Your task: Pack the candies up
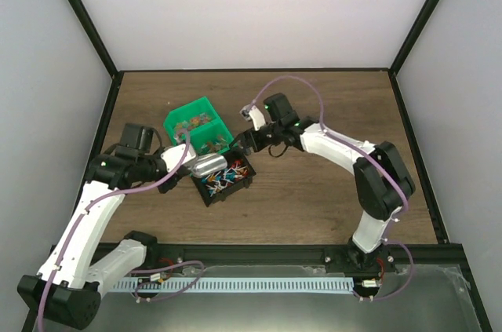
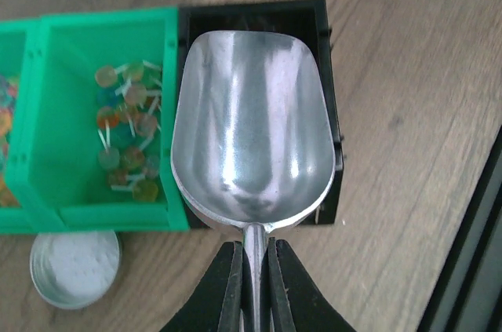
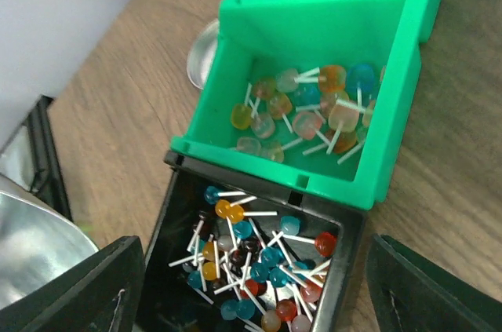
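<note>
From above, shows a wooden table (image 1: 314,198) with a black bin (image 1: 207,193) near the middle, touching the green bins (image 1: 194,122) on its far side. Holds the candies (image 1: 225,177) inside the black bin, a heap of mixed red, blue, white and orange. Clamps the left gripper (image 1: 185,162) on the handle of a metal scoop (image 1: 210,165), the bowl above the left part of the black bin. Hangs the right gripper (image 1: 245,144) over the far edge of the same bin, with the jaws apart. From the left wrist, looks down on the metal scoop (image 2: 251,128), its bowl bare and bright, and presses the two fingers (image 2: 227,293) together on the thin handle. Covers most of the black bin (image 2: 329,73) with the bowl. Shows on the left a green bin (image 2: 102,22) with duller pieces (image 2: 125,128) on short sticks, and near its corner a small round tin (image 2: 76,268) with something white inside. From the right wrist, finds the fingers (image 3: 86,289) wide apart at the two lower corners, gripping on nothing. Looks between them into the black bin (image 3: 161,238), with the candies (image 3: 251,261) on white sticks at its bottom. Shows just behind it the green bin (image 3: 314,10) with the duller pieces (image 3: 314,112), and a part of the metal scoop (image 3: 31,246) at the lower left edge.
</note>
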`<state>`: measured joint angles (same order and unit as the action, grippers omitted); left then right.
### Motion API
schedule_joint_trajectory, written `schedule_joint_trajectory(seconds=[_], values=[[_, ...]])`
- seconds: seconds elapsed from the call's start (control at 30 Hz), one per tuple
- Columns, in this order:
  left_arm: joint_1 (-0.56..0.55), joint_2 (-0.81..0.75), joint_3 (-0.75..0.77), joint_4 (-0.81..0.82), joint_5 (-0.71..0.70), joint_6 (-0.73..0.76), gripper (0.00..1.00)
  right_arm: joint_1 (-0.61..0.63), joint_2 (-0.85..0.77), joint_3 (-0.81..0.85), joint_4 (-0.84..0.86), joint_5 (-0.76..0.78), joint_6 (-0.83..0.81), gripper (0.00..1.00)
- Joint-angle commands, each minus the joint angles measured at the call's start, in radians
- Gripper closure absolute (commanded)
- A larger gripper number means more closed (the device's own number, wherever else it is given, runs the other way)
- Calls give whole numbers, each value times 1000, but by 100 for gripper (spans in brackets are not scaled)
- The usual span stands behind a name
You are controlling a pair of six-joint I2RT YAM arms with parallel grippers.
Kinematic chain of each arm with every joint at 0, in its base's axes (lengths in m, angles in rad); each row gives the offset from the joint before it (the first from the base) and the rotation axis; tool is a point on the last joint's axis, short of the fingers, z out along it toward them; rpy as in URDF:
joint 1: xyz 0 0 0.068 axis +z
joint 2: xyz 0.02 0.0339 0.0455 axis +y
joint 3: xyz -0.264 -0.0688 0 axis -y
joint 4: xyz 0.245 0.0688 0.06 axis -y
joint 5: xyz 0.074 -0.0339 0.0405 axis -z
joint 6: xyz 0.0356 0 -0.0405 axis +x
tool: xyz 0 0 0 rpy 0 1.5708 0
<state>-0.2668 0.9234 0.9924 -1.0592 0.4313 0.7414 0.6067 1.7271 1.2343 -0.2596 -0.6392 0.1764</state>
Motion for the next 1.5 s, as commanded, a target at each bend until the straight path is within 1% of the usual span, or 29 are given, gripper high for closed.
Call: schedule_joint_trajectory(seconds=[0.0, 0.13, 0.27, 0.37, 0.47, 0.63, 0.73, 0.9, 1.03, 1.1, 1.2, 1.37, 1.4, 1.47], values=[[5, 7, -7, -138, -88, 31, 96, 74, 37, 30, -44, 197, -43, 22], [2, 48, -6, -190, -128, 43, 96, 111, 66, 25, -57, 263, -30, 27], [-9, 100, 11, -228, -148, 17, 96, 116, 91, 20, -57, 297, 7, 34], [-28, 120, 24, -226, -178, -11, 96, 116, 101, 3, -48, 310, 22, 39], [-68, 150, 44, -231, -213, -31, 96, 121, 108, -4, -46, 306, 37, 42], [-165, 209, 75, -245, -295, -78, 96, 126, 102, -11, -55, 334, 51, 44], [-221, 258, 105, -263, -350, -105, 96, 126, 93, -21, -67, 342, 46, 47], [-287, 346, 167, -280, -420, -142, 96, 127, 101, -36, -66, 300, 79, 52], [-318, 411, 190, -302, -442, -151, 96, 126, 109, -39, -58, 281, 107, 58], [-331, 435, 189, -308, -455, -149, 96, 126, 105, -48, -48, 268, 121, 62], [-339, 464, 180, -294, -469, -149, 96, 126, 108, -56, -37, 256, 136, 71], [-339, 512, 162, -230, -462, -153, 96, 127, 113, -50, -40, 280, 148, 91], [-339, 520, 159, -217, -454, -155, 96, 127, 112, -49, -40, 283, 148, 94], [-341, 527, 148, -182, -430, -154, 96, 126, 107, -49, -32, 294, 151, 97]])
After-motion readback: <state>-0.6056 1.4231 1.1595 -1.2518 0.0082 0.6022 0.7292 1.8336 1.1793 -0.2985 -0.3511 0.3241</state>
